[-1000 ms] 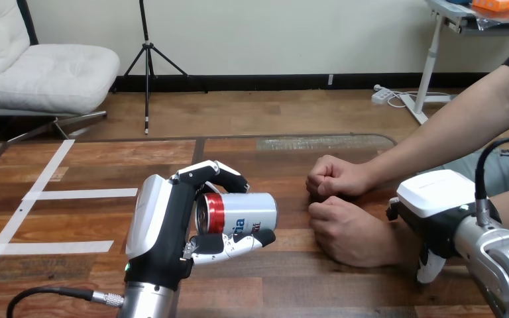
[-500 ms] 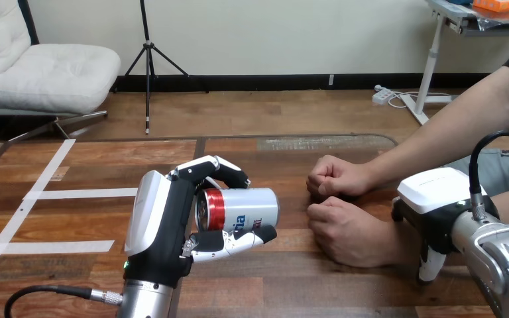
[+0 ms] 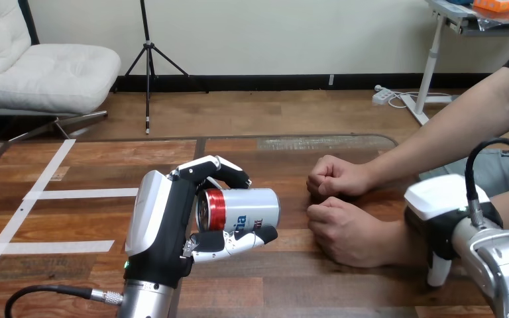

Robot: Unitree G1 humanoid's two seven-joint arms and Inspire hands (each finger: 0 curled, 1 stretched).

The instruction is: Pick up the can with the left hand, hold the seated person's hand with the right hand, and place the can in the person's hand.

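A white can [image 3: 242,210] with a red band lies sideways in my left hand [image 3: 162,225], whose fingers and thumb are curled round it above the table's left middle. Two hands of the person rest as fists on the table [image 3: 291,278] to the right of the can: the far hand [image 3: 335,177] and the near hand [image 3: 344,230]. About a hand's width separates the can's end from the near fist. My right hand [image 3: 441,218] is low at the right, beside the near hand's forearm; I cannot see whether it touches the forearm.
White tape strips [image 3: 83,193] mark the table's left part. The person's forearms [image 3: 451,132] come in from the right edge. Bare wood lies in front of the fists and along the near edge.
My right hand has drifted a little to the right and down, away from the person's wrist. My left hand with the can has barely moved.
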